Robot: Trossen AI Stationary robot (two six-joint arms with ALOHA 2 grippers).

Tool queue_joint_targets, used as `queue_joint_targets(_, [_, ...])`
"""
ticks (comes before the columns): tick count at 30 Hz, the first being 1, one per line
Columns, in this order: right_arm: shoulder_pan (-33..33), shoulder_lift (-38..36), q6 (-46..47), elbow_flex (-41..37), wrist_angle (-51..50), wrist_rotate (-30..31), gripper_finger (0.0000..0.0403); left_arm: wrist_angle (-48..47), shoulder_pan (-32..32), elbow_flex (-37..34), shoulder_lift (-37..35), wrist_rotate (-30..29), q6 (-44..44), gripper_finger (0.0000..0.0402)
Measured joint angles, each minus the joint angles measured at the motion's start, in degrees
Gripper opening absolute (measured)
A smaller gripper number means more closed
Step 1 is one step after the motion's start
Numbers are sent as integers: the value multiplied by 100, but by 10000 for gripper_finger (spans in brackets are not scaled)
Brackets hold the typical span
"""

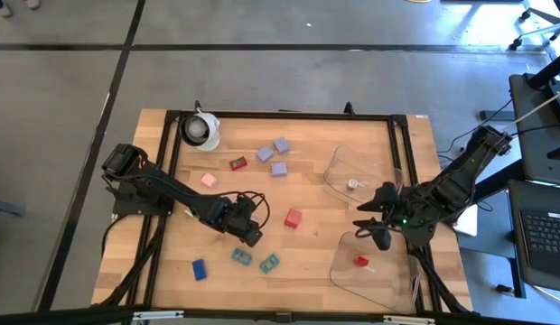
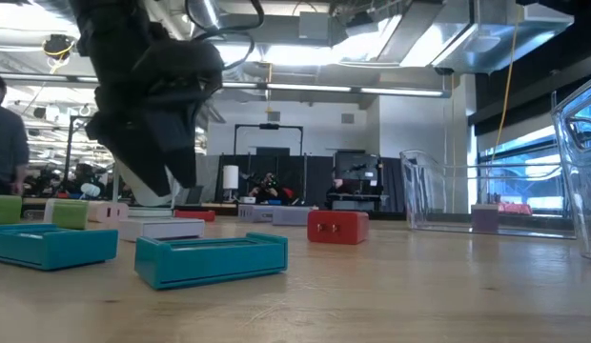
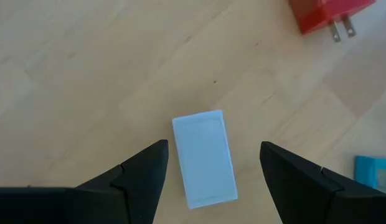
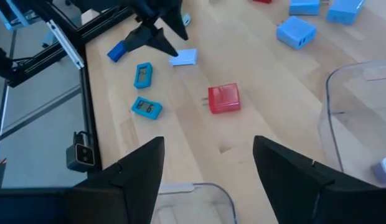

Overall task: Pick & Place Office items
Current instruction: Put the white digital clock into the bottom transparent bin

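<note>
My left gripper (image 1: 249, 233) hangs open over a small white block (image 3: 204, 158) that lies flat on the table, one finger on each side of it, apart from it. The right wrist view shows that block (image 4: 183, 58) below the left gripper (image 4: 157, 32). Nearby lie a red plug block (image 1: 293, 218), two teal pieces (image 1: 241, 256) (image 1: 269, 263) and a blue piece (image 1: 200, 268). Farther off are lavender blocks (image 1: 278, 169), a red piece (image 1: 238, 163) and a pink piece (image 1: 209, 181). My right gripper (image 1: 370, 227) is open, between two clear trays.
A clear tray (image 1: 375, 275) near the right front holds a red piece (image 1: 360, 261); a second tray (image 1: 339, 171) behind it holds a small white object (image 1: 351, 183). A white round container (image 1: 200, 129) stands at the far left. A black frame (image 1: 289, 115) borders the table.
</note>
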Motion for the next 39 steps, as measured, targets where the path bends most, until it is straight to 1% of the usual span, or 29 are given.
queue_joint_targets(10, [-220, 0, -241, 0, 1, -32, 250, -54, -153, 0, 296, 30, -391, 251])
queue_joint_targets(17, [-326, 1, -302, 0, 1, -45, 250, -54, -151, 0, 422, 174, -487, 251])
queue_joint_targets(21, [-384, 2, -343, 0, 1, -56, 250, -40, -151, 0, 631, 321, -487, 251])
queue_joint_targets(27, [-472, 2, -423, 0, -1, -348, 250, -62, -166, 26, 778, 309, -491, 251])
queue_joint_targets(30, [-476, 2, -446, 0, -1, -345, 250, -65, -166, 24, 762, 232, -537, 250])
queue_joint_targets(34, [-475, 2, -492, 0, -1, -343, 250, -82, -168, 15, 762, 190, -547, 229])
queue_joint_targets(39, [-475, 2, -490, 0, 1, -340, 250, -139, -166, 4, 767, 170, -548, 175])
